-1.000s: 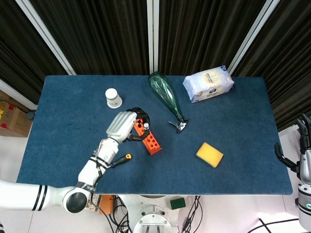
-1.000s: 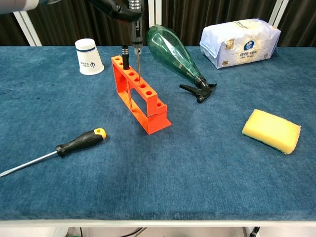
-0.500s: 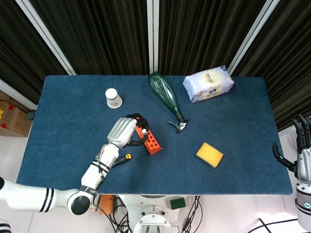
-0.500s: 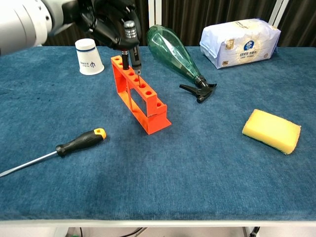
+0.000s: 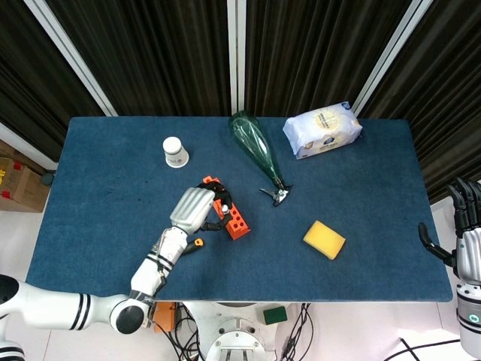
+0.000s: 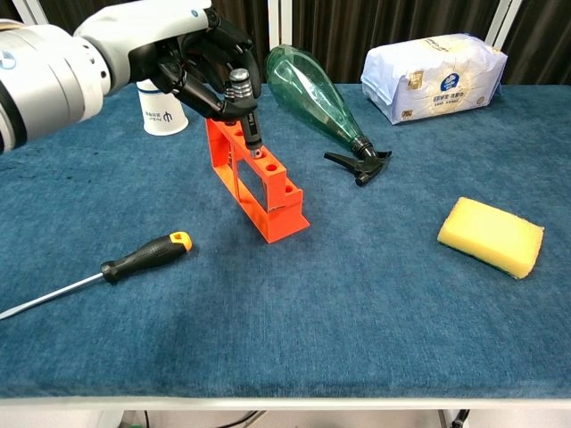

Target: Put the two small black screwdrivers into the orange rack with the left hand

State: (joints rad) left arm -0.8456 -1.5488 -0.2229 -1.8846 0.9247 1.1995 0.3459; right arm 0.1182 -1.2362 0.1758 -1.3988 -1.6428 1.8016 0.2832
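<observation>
The orange rack [image 6: 264, 189] stands left of the table's middle, with a row of holes along its top. My left hand [image 6: 189, 55] hovers over its far end and pinches a small black screwdriver [image 6: 249, 114] with a silver cap. The screwdriver stands nearly upright, its shaft down in one of the rack's middle holes. From above, the left hand [image 5: 193, 210] covers the rack's [image 5: 237, 222] far half. The second small black screwdriver is hidden behind the hand. My right hand [image 5: 466, 229] hangs beyond the table's right edge, fingers apart and holding nothing.
A larger screwdriver with a black and orange handle [image 6: 147, 255] lies near the front left. A white cup [image 6: 161, 109] stands behind the hand. A green spray bottle [image 6: 314, 94] lies at the back, with a white package [image 6: 434, 75] to its right and a yellow sponge [image 6: 491, 235] at the front right.
My left hand has come down with the small black screwdriver. Its shaft has sunk into a rack hole. The hand now hides the screwdriver standing at the rack's far end.
</observation>
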